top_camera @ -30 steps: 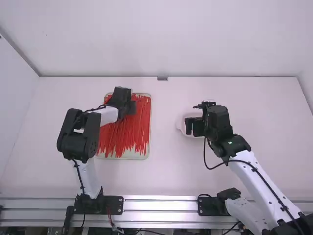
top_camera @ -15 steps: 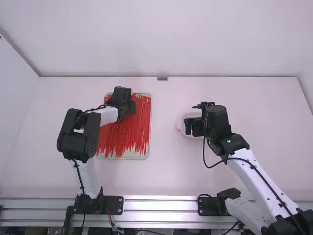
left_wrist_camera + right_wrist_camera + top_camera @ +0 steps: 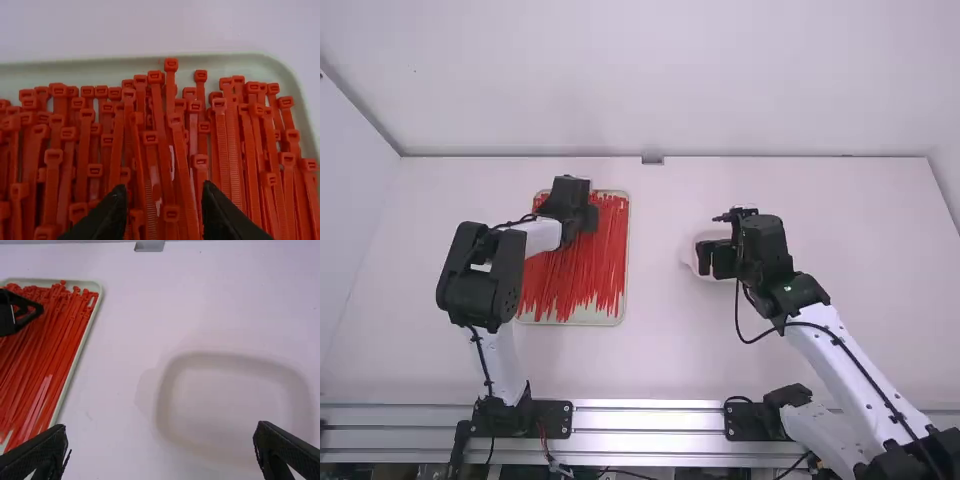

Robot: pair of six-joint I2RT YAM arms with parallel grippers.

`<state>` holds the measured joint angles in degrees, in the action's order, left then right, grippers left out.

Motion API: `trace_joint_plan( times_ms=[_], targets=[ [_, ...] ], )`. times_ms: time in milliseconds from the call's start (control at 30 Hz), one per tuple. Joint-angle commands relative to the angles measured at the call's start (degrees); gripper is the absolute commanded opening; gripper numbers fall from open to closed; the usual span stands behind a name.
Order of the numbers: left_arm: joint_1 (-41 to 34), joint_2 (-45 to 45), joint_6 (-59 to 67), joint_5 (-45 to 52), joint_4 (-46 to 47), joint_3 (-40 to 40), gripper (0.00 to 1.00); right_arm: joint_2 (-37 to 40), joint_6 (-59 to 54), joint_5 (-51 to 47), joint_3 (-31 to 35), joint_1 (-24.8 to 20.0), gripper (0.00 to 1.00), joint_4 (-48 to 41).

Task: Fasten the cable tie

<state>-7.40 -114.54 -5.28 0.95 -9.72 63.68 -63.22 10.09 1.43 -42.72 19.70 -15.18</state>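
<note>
The red cable ties point(image 3: 582, 272) lie in a thick heap on a pale green tray point(image 3: 575, 321), left of the middle of the high view, on the white desk point(image 3: 840, 200). In that view they run lengthwise up the frame. In the left wrist view their square heads point(image 3: 150, 135) crowd toward the tray's rounded far rim point(image 3: 100, 67).

The left hand point(image 3: 578, 212) hangs over the upper end of the heap, near the tray's upper edge in the high view. In its own wrist view the left hand point(image 3: 162, 186) has its two black fingers moderately apart, with several ties lying under the gap between them and none held. Whether the fingertips touch the heap cannot be told.

The right hand point(image 3: 715, 257) is right of the middle of the high view, well apart from the tray and the ties. It sits above a shallow white dish point(image 3: 691, 252) with rounded corners point(image 3: 165, 390). In its wrist view the right hand point(image 3: 157, 430) is spread wide and holds nothing, and the dish lies between its fingers.
</note>
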Motion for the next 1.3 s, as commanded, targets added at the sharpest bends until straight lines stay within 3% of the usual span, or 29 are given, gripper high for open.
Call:
trace_joint_plan(
  times_ms=[0, 400, 800, 1267],
  targets=[
    [0.17, -0.68, 2.16, 1.55, 1.09, 0.28, 0.40, -0.07, -0.07, 0.24, 0.37, 0.26, 0.99, 0.02],
    [0.17, -0.68, 2.14, 1.38, 11.08, 7.72, 0.38, -0.09, -0.04, 0.24, 0.37, 0.17, 0.99, 0.87],
    [-0.11, -3.48, 1.66, 1.64, 6.93, 6.05, 0.38, -0.11, -0.09, 0.09, 0.37, 0.20, 0.99, 1.44],
    [-0.48, -4.74, 0.37, 1.33, 8.04, 6.01, 0.30, -0.11, -0.07, 0.04, 0.37, 0.20, 0.99, 1.09]
  ],
)
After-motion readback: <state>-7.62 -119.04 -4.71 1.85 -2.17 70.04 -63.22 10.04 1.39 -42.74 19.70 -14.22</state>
